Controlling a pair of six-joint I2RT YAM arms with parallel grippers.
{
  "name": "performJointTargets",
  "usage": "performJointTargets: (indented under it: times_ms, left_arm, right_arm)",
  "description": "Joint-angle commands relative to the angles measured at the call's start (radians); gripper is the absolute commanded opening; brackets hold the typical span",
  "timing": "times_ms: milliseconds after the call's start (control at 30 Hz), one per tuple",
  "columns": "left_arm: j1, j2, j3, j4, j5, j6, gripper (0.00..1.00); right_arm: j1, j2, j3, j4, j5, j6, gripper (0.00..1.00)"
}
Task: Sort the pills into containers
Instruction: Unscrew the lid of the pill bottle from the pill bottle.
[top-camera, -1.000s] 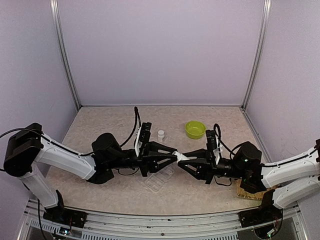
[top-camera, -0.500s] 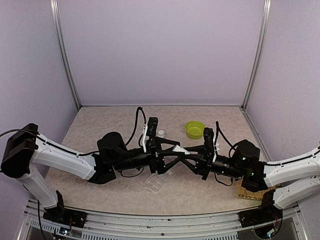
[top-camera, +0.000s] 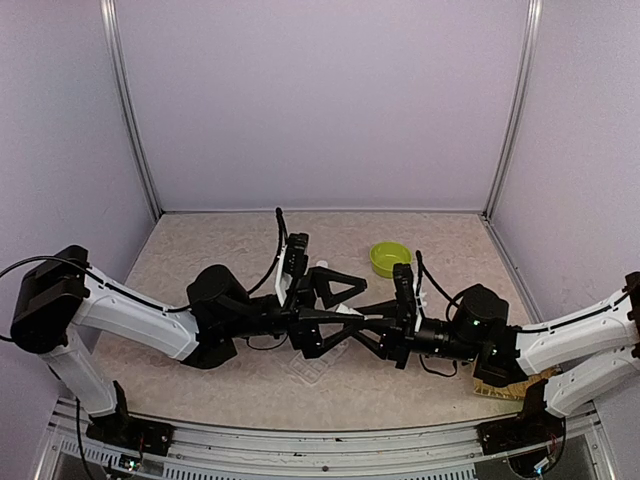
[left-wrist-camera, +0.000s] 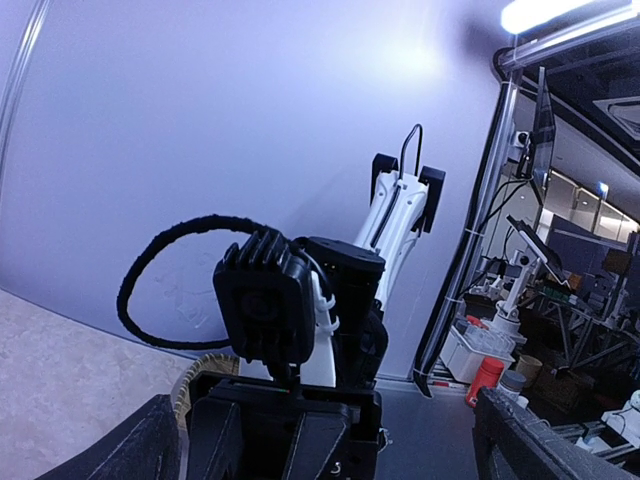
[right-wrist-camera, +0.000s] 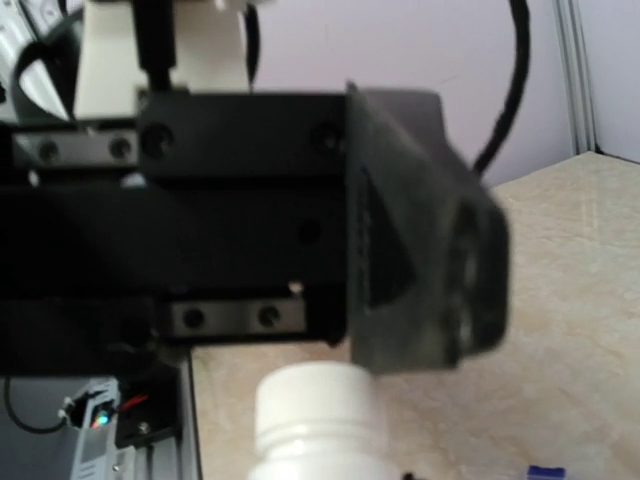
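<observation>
About halfway back over the beige speckled table (top-camera: 200, 250), mid-width, the right gripper (top-camera: 362, 320) has pushed further left than half a second ago, and the left gripper (top-camera: 345, 305) has backed off with it. Just below them lies the flat clear plastic pill box (top-camera: 316, 368), its pills too small to make out. The right gripper pinches a small white plastic bottle (right-wrist-camera: 315, 420). The left jaws gape wide around its top; whether they touch it, I can't tell.

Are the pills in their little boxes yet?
Not that shows. No pills are visible in the flat clear plastic pill box. In hand: the right gripper holds a small white bottle over it, facing the open left gripper. All the sorting looks left.
</observation>
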Motion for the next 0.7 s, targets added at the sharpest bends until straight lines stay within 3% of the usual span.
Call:
performJointTargets:
  times_ms: [0, 167, 667]
  left_arm:
    - [0.013, 0.028, -0.002, 0.095, 0.069, -0.040, 0.99]
    - [0.020, 0.031, -0.021, 0.126, 0.080, -0.053, 0.97]
    - [0.022, 0.038, -0.008, 0.095, 0.085, -0.051, 0.90]
  right_arm:
    - [0.012, 0.004, 0.019, 0.089, -0.013, 0.039, 0.26]
    - [0.011, -0.021, 0.014, 0.092, 0.003, 0.041, 0.27]
    - [0.011, -0.105, -0.028, 0.001, 0.289, 0.062, 0.26]
